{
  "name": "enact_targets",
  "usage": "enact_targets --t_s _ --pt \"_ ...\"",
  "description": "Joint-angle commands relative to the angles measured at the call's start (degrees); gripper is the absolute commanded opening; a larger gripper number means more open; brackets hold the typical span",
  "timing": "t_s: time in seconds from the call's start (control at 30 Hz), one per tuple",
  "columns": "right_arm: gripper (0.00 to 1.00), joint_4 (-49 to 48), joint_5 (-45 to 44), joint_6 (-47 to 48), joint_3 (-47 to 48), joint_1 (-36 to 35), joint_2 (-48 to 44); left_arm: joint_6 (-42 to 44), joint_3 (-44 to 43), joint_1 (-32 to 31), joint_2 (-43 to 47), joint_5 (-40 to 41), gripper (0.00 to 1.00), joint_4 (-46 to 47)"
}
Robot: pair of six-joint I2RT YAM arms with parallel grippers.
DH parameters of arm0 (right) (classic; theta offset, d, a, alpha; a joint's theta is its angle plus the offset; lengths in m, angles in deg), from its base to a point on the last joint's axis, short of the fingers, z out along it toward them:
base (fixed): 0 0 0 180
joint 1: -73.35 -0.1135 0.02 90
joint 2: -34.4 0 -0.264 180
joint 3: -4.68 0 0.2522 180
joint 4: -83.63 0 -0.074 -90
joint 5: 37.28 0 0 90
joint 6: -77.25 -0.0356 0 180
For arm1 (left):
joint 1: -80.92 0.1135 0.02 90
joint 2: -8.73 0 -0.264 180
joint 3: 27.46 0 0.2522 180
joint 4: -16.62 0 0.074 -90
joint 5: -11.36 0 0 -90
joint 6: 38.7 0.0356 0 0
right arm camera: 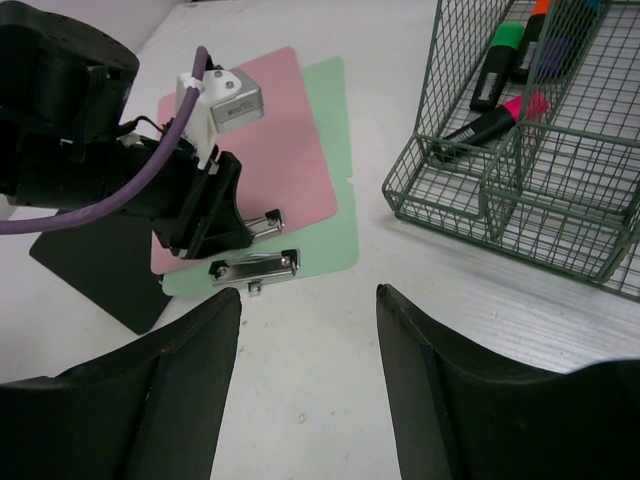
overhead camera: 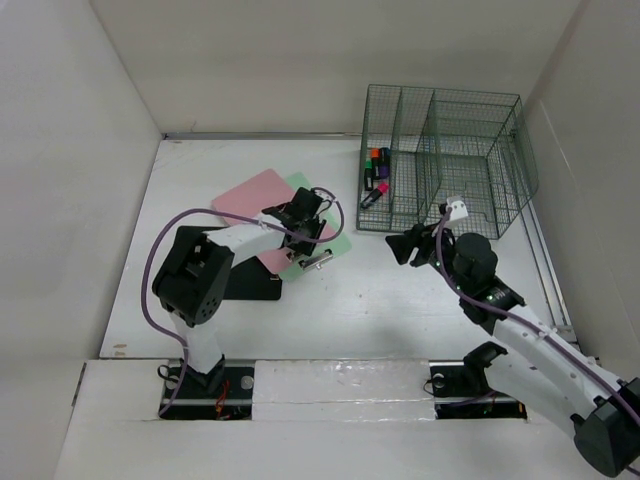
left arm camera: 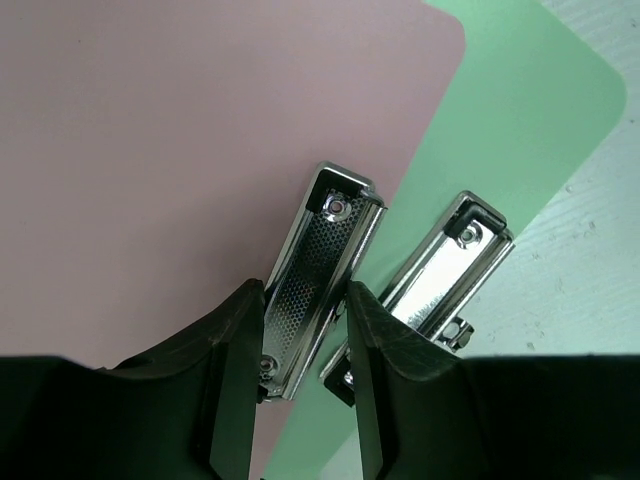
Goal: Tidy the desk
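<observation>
end effector [left arm camera: 307, 300] | pinching metal clip [left arm camera: 318, 262] of pink clipboard [left arm camera: 180, 150] | green clipboard [left arm camera: 520, 130] beneath, offset right

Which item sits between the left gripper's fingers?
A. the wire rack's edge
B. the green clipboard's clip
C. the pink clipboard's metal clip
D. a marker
C: in the left wrist view the fingers of the left gripper flank the pink clipboard's metal clip, with the green clipboard's clip lying outside them.

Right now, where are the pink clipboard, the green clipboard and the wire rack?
pink clipboard [left arm camera: 200, 150]: left wrist view, on its bare pink board.
green clipboard [left arm camera: 520, 130]: left wrist view, on the board near its rounded corner.
wire rack [overhead camera: 470, 165]: top view, on its empty right compartment.
</observation>
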Motion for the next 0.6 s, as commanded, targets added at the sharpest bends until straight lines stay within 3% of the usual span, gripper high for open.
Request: enact_targets --t_s 0.0,0.17,0.27,0.57 --pt "0.62 -1.8 -0.6 -0.2 0.5 0.3 1.4 -1.7 0.3 -0.3 3.4 -0.1 0.0 -5.2" --pt "0.66 -3.3 0.7 -0.4 1.0 0.3 5.9 -2.6 -0.2 -0.3 8.1 -1.1 0.0 -6.0" --pt "0.74 -3.6 2.1 -0.9 2.4 0.3 8.4 -3.0 0.0 -0.3 9.9 -1.8 0.0 -5.9" --pt "0.9 -13.7 4.6 -13.4 3.4 -3.3 19.6 -4.1 0.8 -0.3 14.7 -5.6 0.0 -4.8"
